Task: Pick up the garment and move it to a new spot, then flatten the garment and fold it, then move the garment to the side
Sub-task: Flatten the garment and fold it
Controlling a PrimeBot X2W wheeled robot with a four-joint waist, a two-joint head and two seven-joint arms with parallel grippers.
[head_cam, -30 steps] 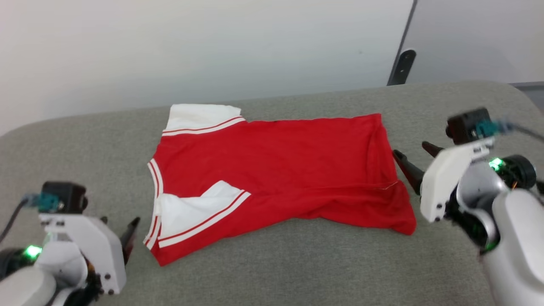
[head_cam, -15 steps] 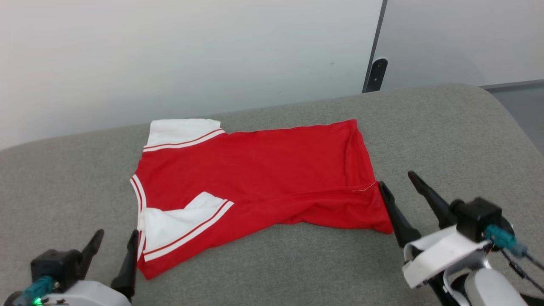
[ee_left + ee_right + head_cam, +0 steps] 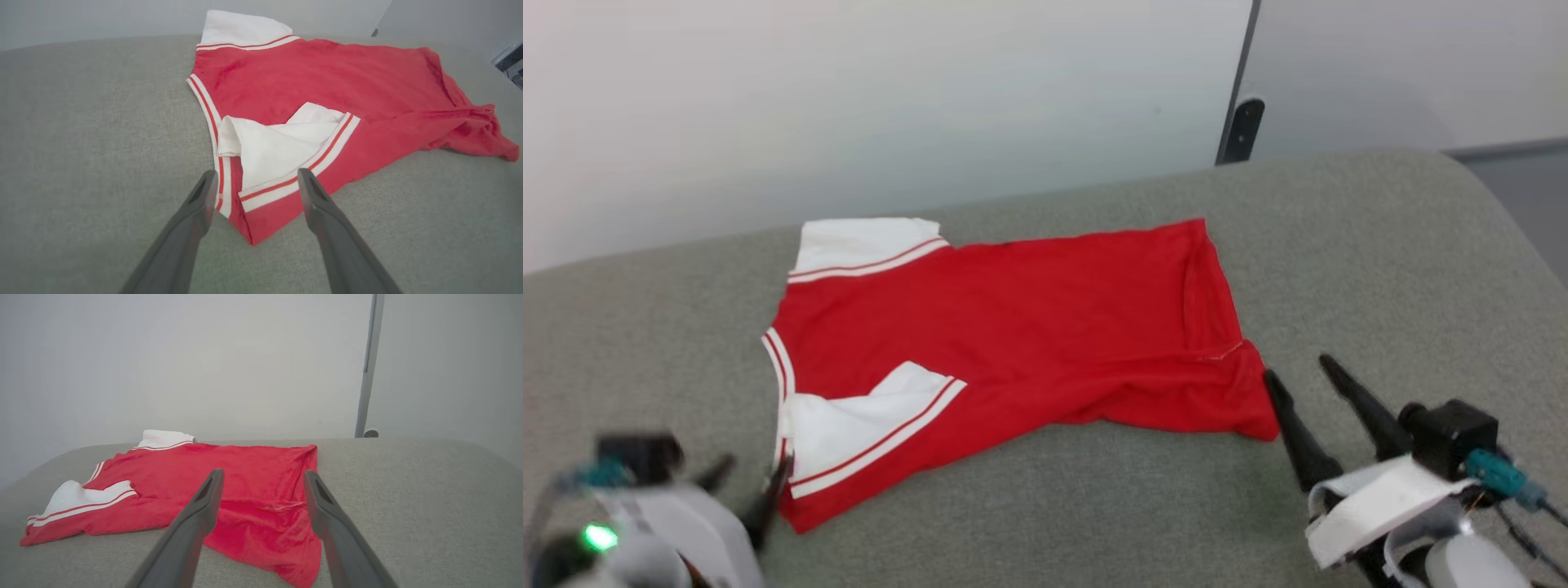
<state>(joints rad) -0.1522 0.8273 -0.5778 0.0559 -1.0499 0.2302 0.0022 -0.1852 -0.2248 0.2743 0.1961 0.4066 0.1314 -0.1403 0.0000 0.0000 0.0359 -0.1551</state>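
A red jersey-style garment (image 3: 1029,327) lies spread across the middle of a tabletop (image 3: 1380,261) covered in gray woven fabric. Its neckline end is toward the robot's left and its hem toward the robot's right. The side facing up is plain red knit. The neckline and both sleeve seams carry red-and-white striped trim. The far short sleeve (image 3: 858,242) is white and lies flat at the far left corner. The near white sleeve (image 3: 849,425) is folded over onto the red body. The near hem corner (image 3: 1241,408) is rumpled into soft ridges.

The left tool (image 3: 754,469) sits low at the lower left of the head view, blurred, its two long dark fingers apart and aimed at the garment's near left corner. In the left wrist view those fingers straddle the striped neckline edge and the folded sleeve's seam; whether they touch the cloth cannot be told.

The right tool (image 3: 1297,367) sits at the lower right, its tapered fingers apart and empty, angled up toward the rumpled hem corner. Its nearer fingertip is just beside the cloth. Its body is white, with a black camera (image 3: 1450,429) and a teal connector (image 3: 1490,474).

A pale, smooth wall (image 3: 849,106) rises behind, crossed by a dark upright strip (image 3: 1243,73).
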